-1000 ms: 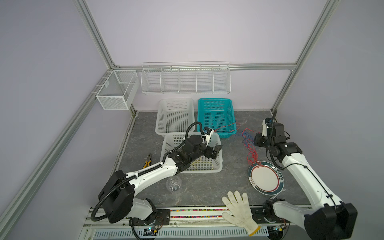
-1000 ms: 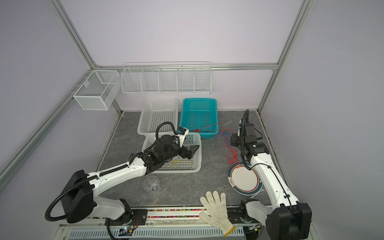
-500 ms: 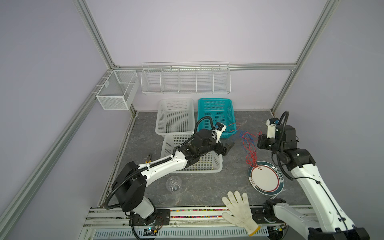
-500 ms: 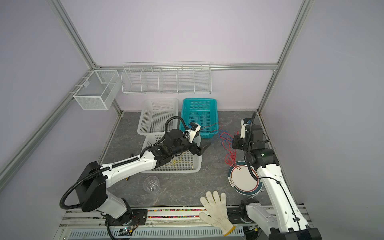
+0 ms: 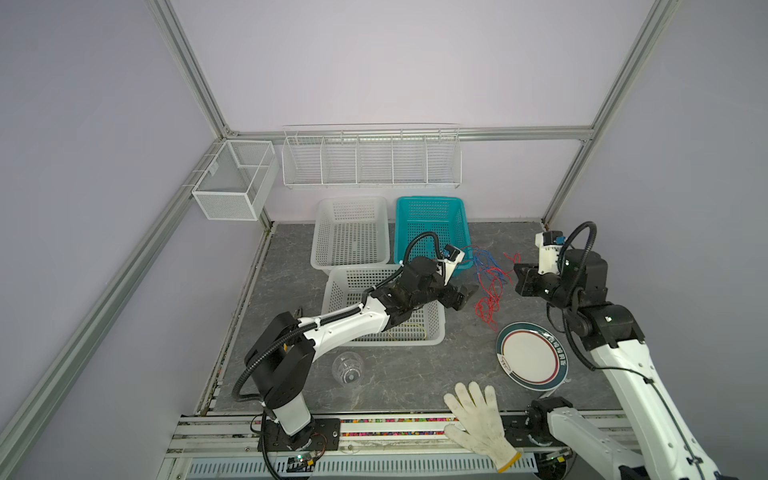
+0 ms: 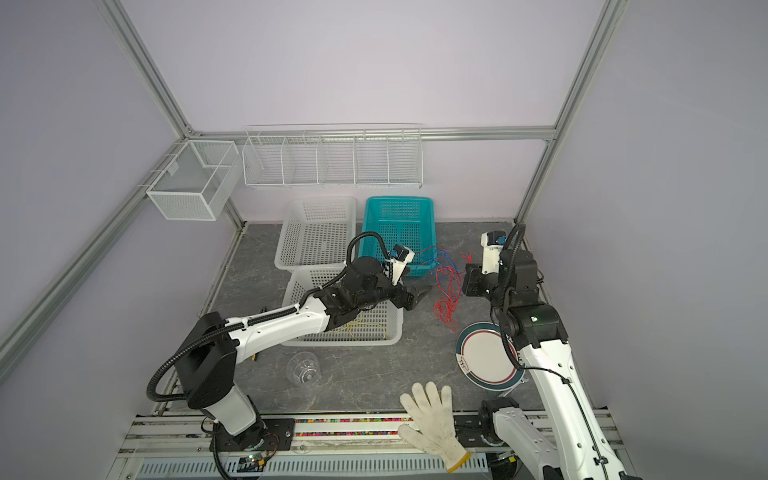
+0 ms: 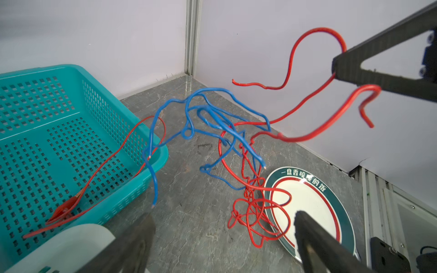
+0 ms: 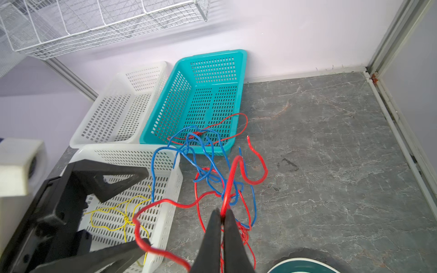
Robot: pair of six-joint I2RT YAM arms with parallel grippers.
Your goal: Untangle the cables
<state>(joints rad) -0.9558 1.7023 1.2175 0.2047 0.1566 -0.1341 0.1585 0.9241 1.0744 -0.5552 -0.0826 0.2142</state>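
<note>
Right gripper (image 8: 222,216) pinches a red cable (image 8: 234,170); left gripper (image 7: 223,216) gapes wide, empty.
In a top view, thin glossy kinked cables (image 5: 491,305), red and blue, tangle at its 3 o'clock over a marbled table (image 5: 415,374).

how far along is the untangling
Done: the yellow cable lies alone in a white basket. In hand: the right claw is shut on a thick red cable; the left claw is open. Left: the blue cable and thin red cable are tangled with it.

White arms (image 5: 345,326), black corrugated hoses (image 5: 248,370)
</note>
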